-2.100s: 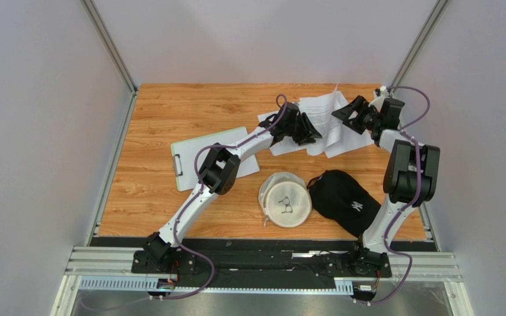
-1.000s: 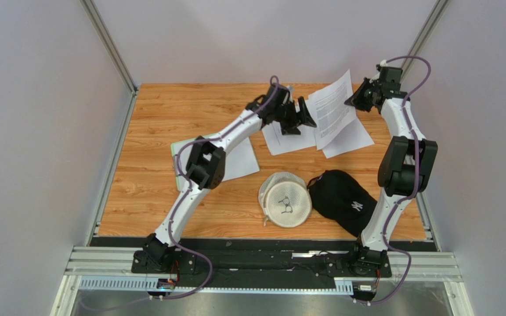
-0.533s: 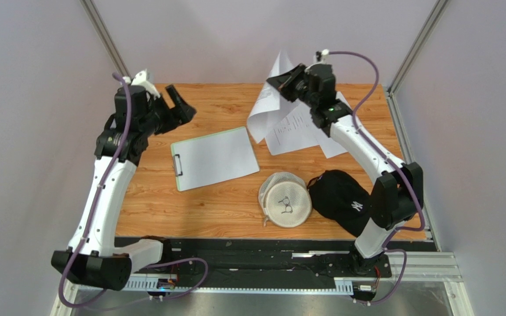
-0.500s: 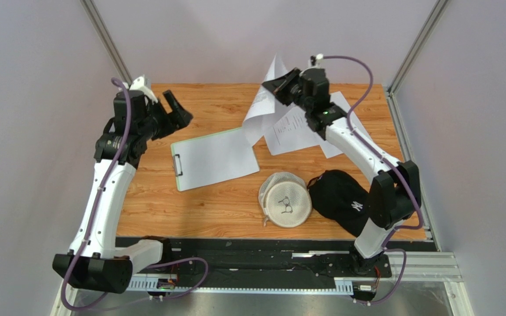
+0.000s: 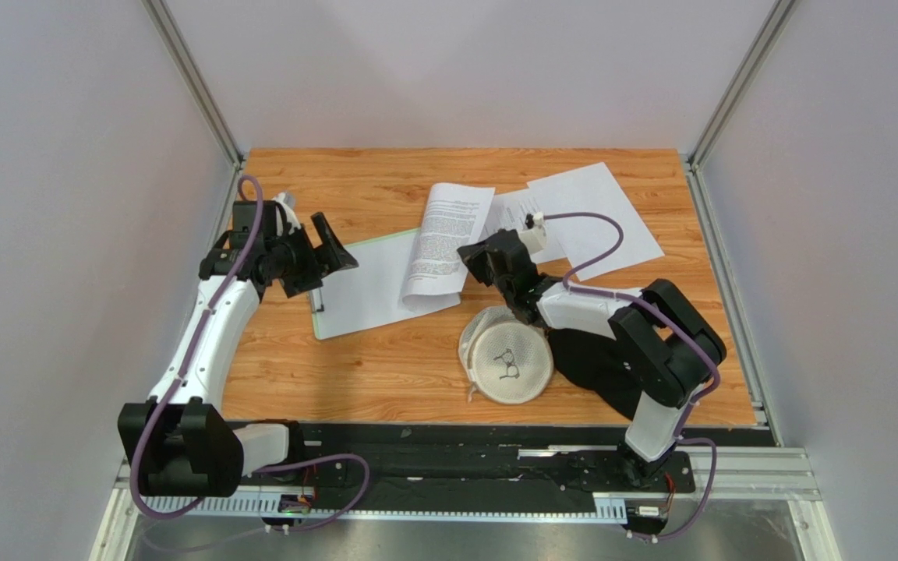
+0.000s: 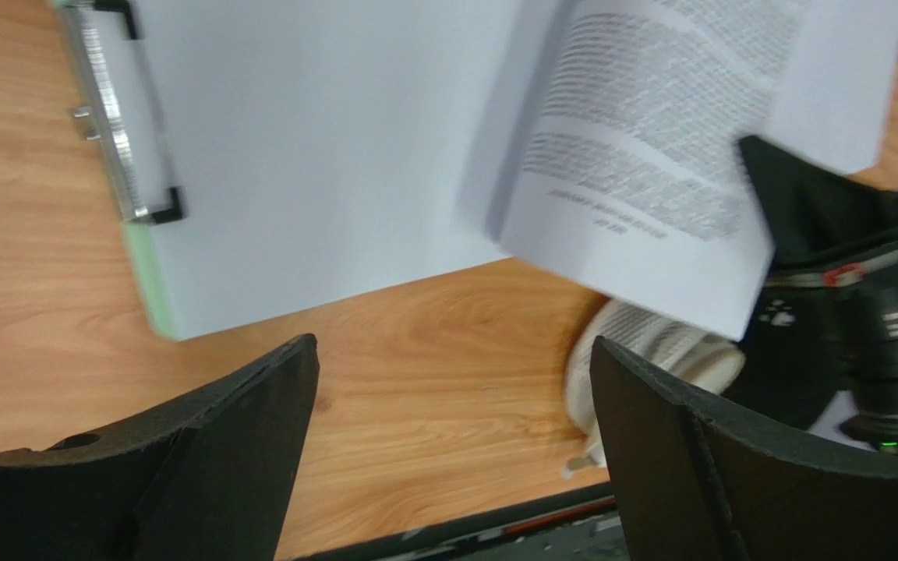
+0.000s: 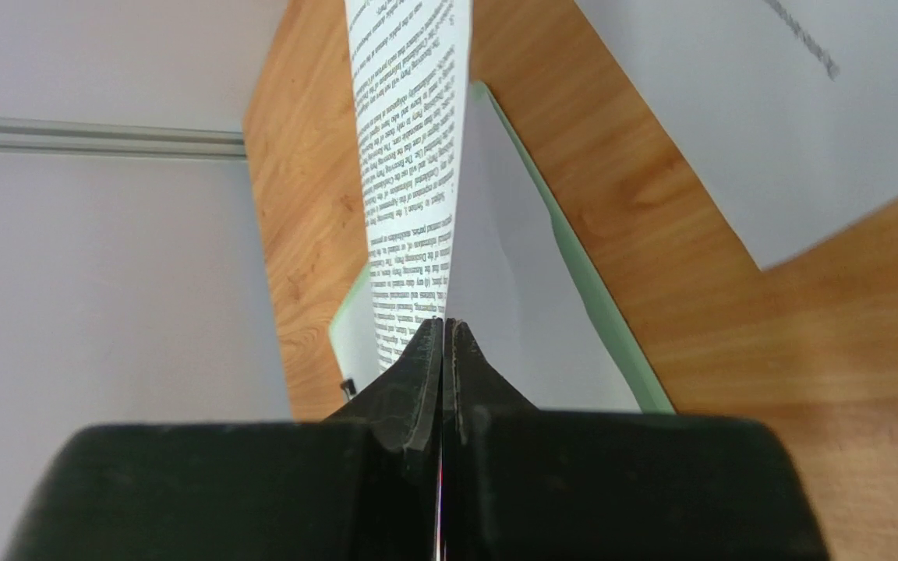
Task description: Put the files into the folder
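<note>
The green clipboard (image 5: pixel 378 286) lies flat on the wooden desk (image 5: pixel 302 374), with its metal clip (image 6: pixel 126 129) at the left end and a pale, smooth face. A printed sheet (image 5: pixel 448 234) arches over its right part. My right pincer (image 7: pixel 443 333) has one edge of that sheet, both fingers pressed tight together on the paper. My left pincer (image 5: pixel 331 246) hangs over the clip end, spread wide and holding nothing. More white sheets (image 5: pixel 594 210) lie far right on the desk, apart from the clipboard. A round cream mesh pouch (image 5: pixel 509 357) and a black cap (image 5: pixel 618 351) sit side by side beneath my right arm.
</note>
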You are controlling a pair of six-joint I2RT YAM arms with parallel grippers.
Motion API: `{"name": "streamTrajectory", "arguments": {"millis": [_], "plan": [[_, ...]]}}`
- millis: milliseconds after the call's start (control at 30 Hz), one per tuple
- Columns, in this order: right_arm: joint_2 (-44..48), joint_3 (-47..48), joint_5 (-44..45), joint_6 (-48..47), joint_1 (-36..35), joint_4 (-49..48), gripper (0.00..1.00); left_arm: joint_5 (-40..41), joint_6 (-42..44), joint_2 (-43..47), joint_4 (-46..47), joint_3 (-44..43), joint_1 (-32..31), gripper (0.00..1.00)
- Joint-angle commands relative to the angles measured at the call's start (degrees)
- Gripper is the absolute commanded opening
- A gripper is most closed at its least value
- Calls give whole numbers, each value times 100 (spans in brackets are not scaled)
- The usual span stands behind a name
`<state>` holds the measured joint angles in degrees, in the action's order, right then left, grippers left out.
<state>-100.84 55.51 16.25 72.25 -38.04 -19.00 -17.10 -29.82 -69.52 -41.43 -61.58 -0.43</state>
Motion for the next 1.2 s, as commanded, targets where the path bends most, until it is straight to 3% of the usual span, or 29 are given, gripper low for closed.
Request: {"name": "streamTrajectory", "arguments": {"millis": [0, 133, 300, 333, 533, 633, 967, 1167], "plan": [[380, -364, 958, -26, -291, -1061, 0, -1836, -988, -97, 1205, 716, 7, 96], [503, -795, 985, -80, -327, -1833, 5, -2544, -2831, 96, 3119, 1752, -185, 96], [671, -1033, 1205, -53, -388, -1949, 6, -2570, -4011, 87, 4141, 2246, -405, 96], [688, -1094, 1222, -1, -388, -1975, 6, -2535, -4449, 79, 4709, 2438, -510, 98], [644, -1182, 1302, 114, -450, -2195, 5, -2596, -6031, -527, 5994, 2975, -967, 99], [636, -1270, 1381, 114, -467, -2317, 5, -2544, -6447, -738, 6243, 3056, -1143, 99], [644, -1349, 1425, -27, -485, -2467, 4, -1920, -6694, -685, 5866, 3065, -1381, 99], [767, -1455, 1434, -299, -485, -2634, 7, -2227, -6773, -1256, 6015, 2757, -1381, 98]]}}
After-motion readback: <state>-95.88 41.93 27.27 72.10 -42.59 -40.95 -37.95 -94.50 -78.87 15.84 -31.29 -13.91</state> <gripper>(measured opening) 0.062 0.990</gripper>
